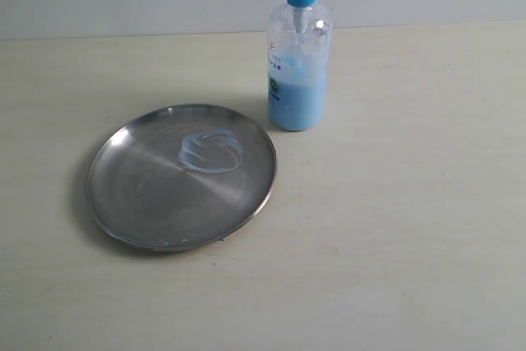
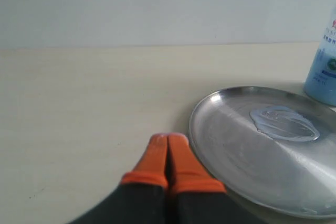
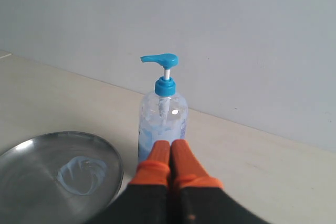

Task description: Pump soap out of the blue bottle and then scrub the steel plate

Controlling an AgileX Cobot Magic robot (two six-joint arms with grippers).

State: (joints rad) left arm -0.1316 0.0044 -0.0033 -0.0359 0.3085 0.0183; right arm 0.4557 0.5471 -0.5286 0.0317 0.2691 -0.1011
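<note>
Steel plate [image 1: 156, 203] lies flat on the worktop [image 1: 411, 244], a swirled soap [image 1: 210, 152] smear near its centre; blue bottle [image 1: 298, 71] stands upright just beside its rim. Pumping appears done. Your left end effector [image 2: 168, 145] and right end effector [image 3: 170, 153] are pressed together, empty; scrubbing requires lowering one onto the smear.

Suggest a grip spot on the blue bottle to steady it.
Probably the straight cylindrical body of the blue bottle, mid-height, coming in level from the exterior view's right: it stands upright, the steel plate lies close on its left, and the pump head sits on a thin stem.
</note>
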